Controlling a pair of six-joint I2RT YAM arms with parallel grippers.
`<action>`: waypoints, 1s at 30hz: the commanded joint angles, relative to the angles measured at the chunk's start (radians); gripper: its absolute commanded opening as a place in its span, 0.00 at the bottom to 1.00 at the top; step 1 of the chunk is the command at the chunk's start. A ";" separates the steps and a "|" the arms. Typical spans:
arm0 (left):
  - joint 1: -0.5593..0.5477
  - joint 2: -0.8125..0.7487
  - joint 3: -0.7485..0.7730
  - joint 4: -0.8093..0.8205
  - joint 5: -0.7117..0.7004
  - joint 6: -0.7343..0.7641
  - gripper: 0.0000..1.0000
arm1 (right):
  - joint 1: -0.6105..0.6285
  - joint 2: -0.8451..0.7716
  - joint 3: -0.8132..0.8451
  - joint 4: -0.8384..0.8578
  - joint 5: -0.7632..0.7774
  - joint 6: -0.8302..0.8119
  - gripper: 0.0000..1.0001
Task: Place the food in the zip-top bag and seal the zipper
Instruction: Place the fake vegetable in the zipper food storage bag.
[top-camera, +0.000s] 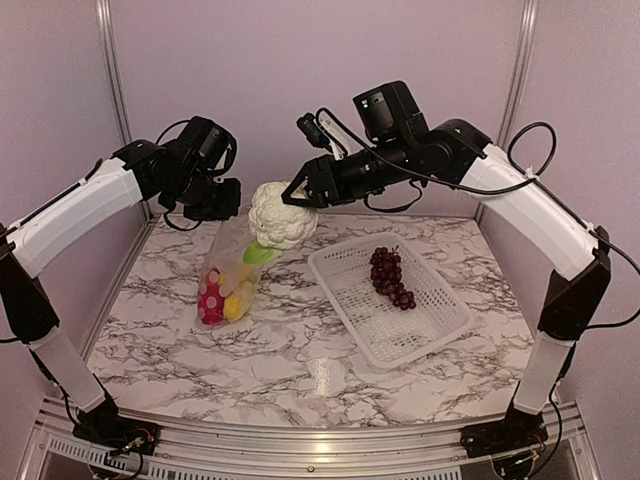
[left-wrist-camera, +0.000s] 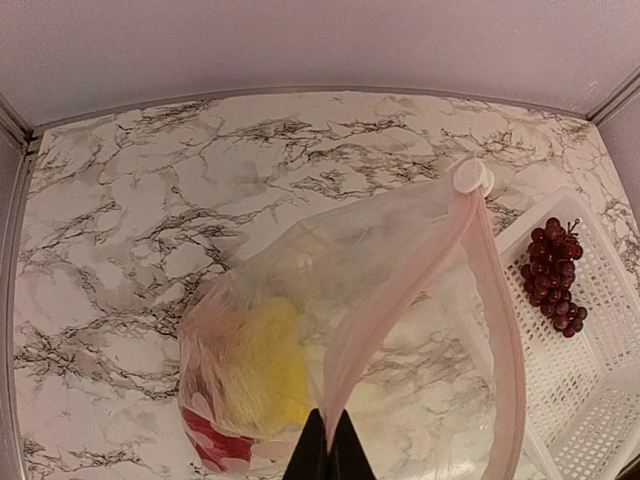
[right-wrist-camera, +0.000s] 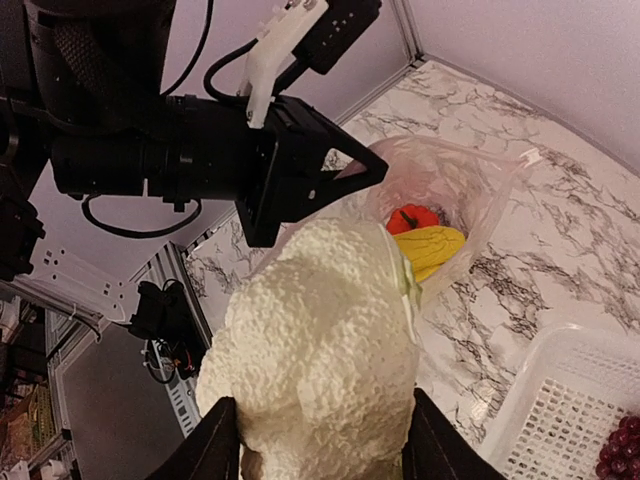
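The clear zip-top bag (top-camera: 232, 275) hangs upright over the marble table, mouth up, with yellow pieces (left-wrist-camera: 262, 362) and the red pepper (right-wrist-camera: 412, 218) inside. My left gripper (left-wrist-camera: 328, 452) is shut on the bag's whitish zipper strip (left-wrist-camera: 395, 295) and holds the mouth open. My right gripper (right-wrist-camera: 318, 448) is shut on the white cauliflower (top-camera: 281, 216), held just above the bag's mouth; it also shows in the right wrist view (right-wrist-camera: 318, 350). The dark purple grape bunch (top-camera: 390, 276) lies in the white basket. The orange piece is hidden.
The white latticed basket (top-camera: 395, 320) stands on the table right of the bag. Walls close the back and both sides. The left arm's gripper body (right-wrist-camera: 270, 160) hangs close beside the cauliflower.
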 joint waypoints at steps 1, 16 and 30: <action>0.004 -0.043 -0.013 0.054 0.031 -0.075 0.00 | -0.014 -0.024 -0.017 0.100 0.053 0.129 0.50; 0.004 -0.067 -0.048 0.133 0.051 -0.213 0.00 | -0.087 -0.038 -0.146 0.327 0.061 0.407 0.50; 0.004 -0.095 -0.126 0.210 0.100 -0.292 0.00 | -0.091 0.037 -0.162 0.344 0.034 0.574 0.49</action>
